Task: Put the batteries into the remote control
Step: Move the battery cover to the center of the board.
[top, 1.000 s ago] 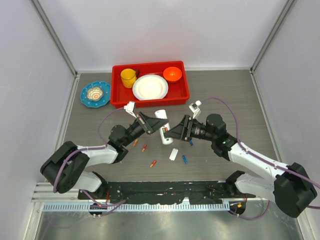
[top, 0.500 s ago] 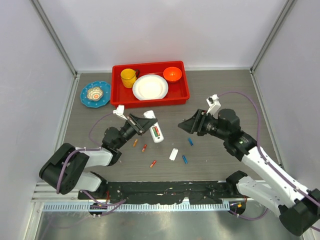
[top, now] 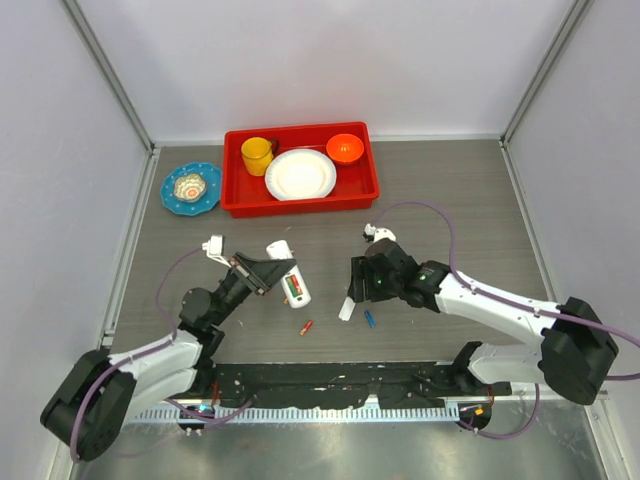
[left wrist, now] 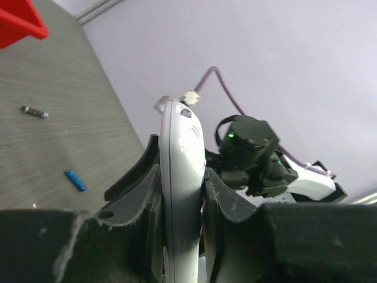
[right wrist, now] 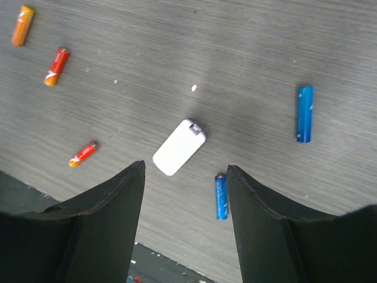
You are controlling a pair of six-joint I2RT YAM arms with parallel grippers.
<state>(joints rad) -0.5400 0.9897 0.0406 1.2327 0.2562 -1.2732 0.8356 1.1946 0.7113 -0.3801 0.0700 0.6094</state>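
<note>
One white cover point(right wrist: 178, 147), blue battery point(right wrist: 220, 197) beside

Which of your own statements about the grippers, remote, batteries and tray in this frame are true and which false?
1. The left gripper is shut on the remote control. True.
2. The right gripper holds the white cover. False: it is open, and the cover lies on the table below.
3. Two blue batteries lie on the table. True.
4. The yellow cup stands outside the red tray. False: it is inside, beside the white plate.

Remote point(left wrist: 179, 138) upper part inside L claw point(left wrist: 181, 177)
</note>
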